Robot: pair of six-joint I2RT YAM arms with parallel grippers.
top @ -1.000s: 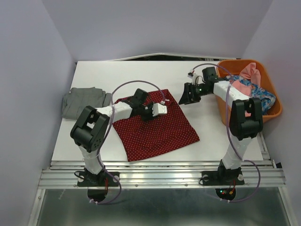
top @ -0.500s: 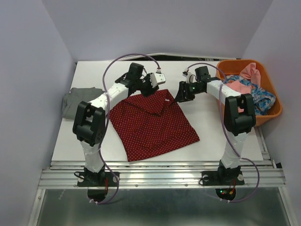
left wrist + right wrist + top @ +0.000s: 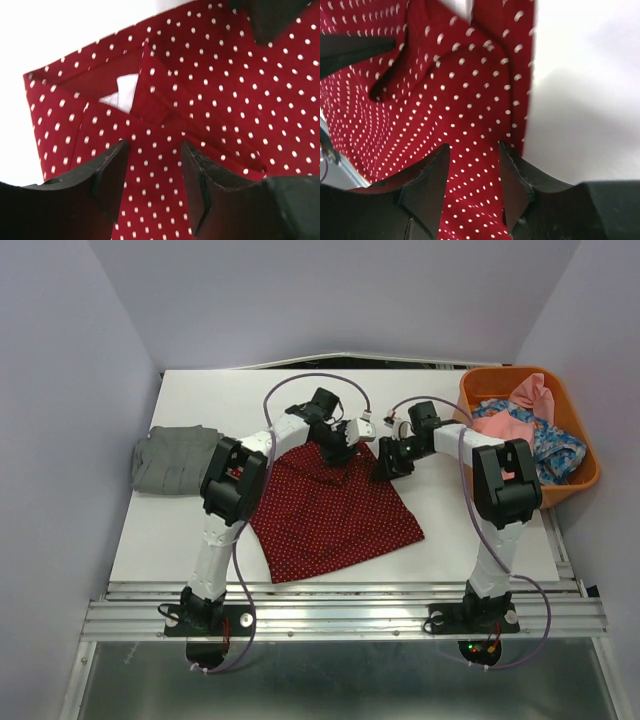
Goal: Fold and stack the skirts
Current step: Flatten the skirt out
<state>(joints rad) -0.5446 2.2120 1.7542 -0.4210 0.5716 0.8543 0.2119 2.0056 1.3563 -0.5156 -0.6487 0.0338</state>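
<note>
- Far left of the overhead frame, the grey skirt [image 3: 175, 458] sits in a compact bundle at the left edge of the white desk [image 3: 200, 540].
- Middle of the frame, the dark red dotted skirt [image 3: 330, 510] lies spread out on the desk, with its upper edge rumpled and partly folded over.
- The left gripper [image 3: 154, 150] hangs over that upper edge with its jaws apart. Dotted cloth shows in the gap, and nothing's pinched as far as I can see.
- Just to its right, the right gripper [image 3: 473, 150] is at the skirt's upper right corner. Its jaws are apart too, with red cloth beneath them and bare desk right beside.
- Upper right, there's an orange basket [image 3: 505, 372] with the blue flowery skirt [image 3: 562, 452] and some pink cloth [image 3: 525, 400] heaped inside.
</note>
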